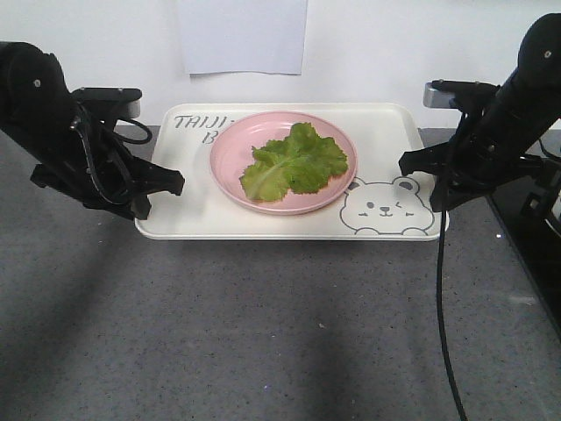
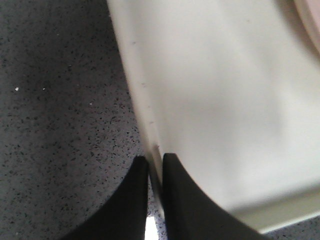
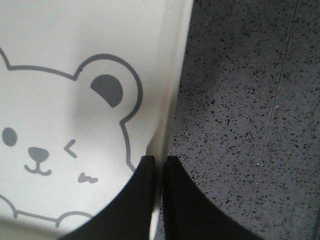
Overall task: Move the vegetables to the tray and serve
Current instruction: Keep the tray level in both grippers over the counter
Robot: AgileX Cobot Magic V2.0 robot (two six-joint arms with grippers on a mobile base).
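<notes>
The left hand [image 1: 162,189] clamps the left rim of the tray [image 1: 188,189], its two black fingers [image 2: 125,200] drawn narrow with the cream-white edge pinched between them, as the left wrist view shows. One finger lies over the dark speckled worktop [image 1: 263,324], the other over the tray's floor. The arm behind the hand reaches in from the left edge of the front view, black cables looped along it.

The tray is held level above the worktop, its long side facing the camera, with part of grey lettering reading "TAIJI" at its back left corner. A round pink plate [image 1: 230,162] stands on the tray, a little left of its middle, covering the rest of the lettering. The vegetables [image 1: 296,162], a bunch of bright green crinkly lettuce leaves with paler ribs, rest on that plate, wholly within its rim. A sheet of white paper [image 1: 243,35] hangs on the wall behind.

A grey winking bear face [image 1: 386,209] is printed at the tray's front right corner, just beside the plate.

The right hand [image 1: 419,167] grips the tray's right rim near the bear's ear, fingers [image 3: 137,200] narrow, one on the printed floor and one on the worktop side, the rim held between them. A black cable [image 1: 443,324] hangs from the right arm down across the worktop.
</notes>
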